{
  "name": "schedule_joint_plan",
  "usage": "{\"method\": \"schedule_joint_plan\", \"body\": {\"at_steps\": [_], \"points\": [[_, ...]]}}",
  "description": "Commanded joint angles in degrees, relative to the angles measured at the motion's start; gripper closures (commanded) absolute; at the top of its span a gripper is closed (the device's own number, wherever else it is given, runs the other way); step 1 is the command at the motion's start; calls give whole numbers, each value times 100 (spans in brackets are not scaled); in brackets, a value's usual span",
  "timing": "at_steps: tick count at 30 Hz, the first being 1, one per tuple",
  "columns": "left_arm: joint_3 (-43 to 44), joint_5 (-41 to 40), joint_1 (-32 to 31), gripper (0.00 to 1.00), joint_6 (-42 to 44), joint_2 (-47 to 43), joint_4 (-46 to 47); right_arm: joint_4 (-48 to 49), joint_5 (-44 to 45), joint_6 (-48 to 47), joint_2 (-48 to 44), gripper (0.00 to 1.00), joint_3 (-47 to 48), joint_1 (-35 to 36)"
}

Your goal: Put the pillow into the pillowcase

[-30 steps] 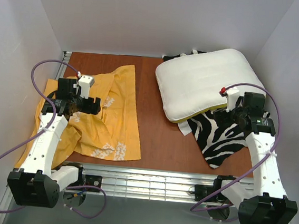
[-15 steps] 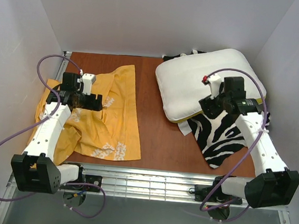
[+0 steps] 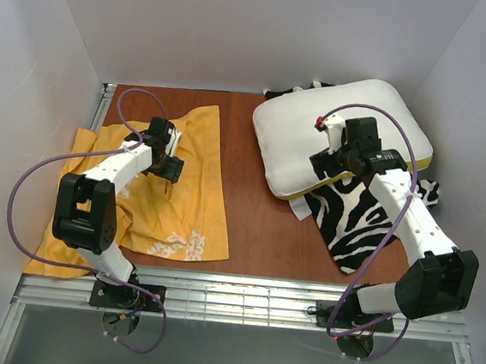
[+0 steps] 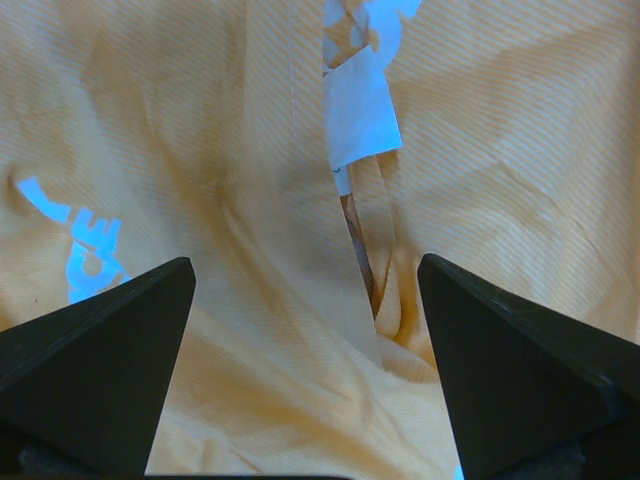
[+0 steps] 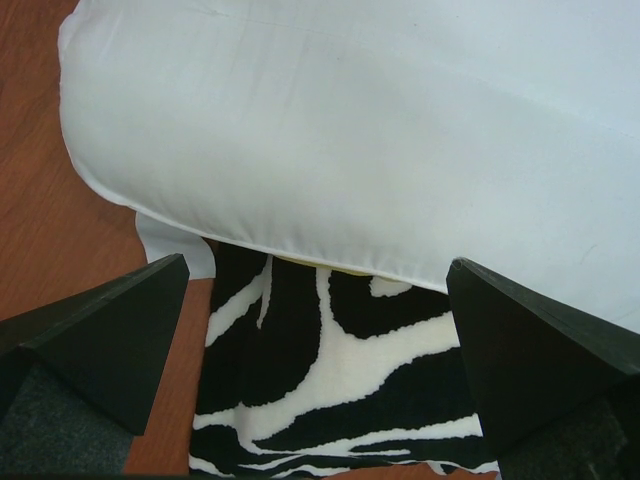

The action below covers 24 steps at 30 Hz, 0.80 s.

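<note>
The orange-yellow pillowcase (image 3: 176, 201) lies rumpled on the left of the table, small white prints up. My left gripper (image 3: 168, 168) is open just above its upper middle; the left wrist view shows folds of the pillowcase (image 4: 250, 330) and a white tag (image 4: 358, 110) between the wide-apart fingers. The white pillow (image 3: 317, 129) lies at the back right, its yellow-green band along the near edge. My right gripper (image 3: 329, 166) is open and empty, over the pillow's near edge. In the right wrist view the pillow (image 5: 380, 130) fills the top.
A black-and-white zebra-striped cloth (image 3: 359, 228) lies under and in front of the pillow; it also shows in the right wrist view (image 5: 340, 380). Bare brown table (image 3: 256, 226) runs between pillowcase and pillow. White walls close in on three sides.
My left arm moved down over the pillowcase's middle. My right arm moved left and back, from beside the pillow's right end to its near edge.
</note>
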Motion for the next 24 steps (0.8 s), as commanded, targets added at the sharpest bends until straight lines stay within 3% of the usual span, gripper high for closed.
{"method": "schedule_joint_plan", "body": {"at_steps": [1,3,11,13,19,22,24], "points": [[66,-845,-81,15,-88,203,349,190,74,111,-104,1,-136,32],[110,-978,-89,15,-115,335,481,199,65,111,-96,2,-189,41],[251,-2077,-89,35,-28,731,631,269,56,163,-87,1,-304,32],[286,-2078,-89,42,-10,661,596,261,57,172,-87,1,-295,41],[567,-1858,-89,50,-45,424,262,261,13,172,-87,1,-286,41],[612,-1770,-89,66,17,371,183,278,4,172,-96,1,-321,32],[620,-1761,-81,70,43,432,165,278,12,172,-87,1,-330,32]]}}
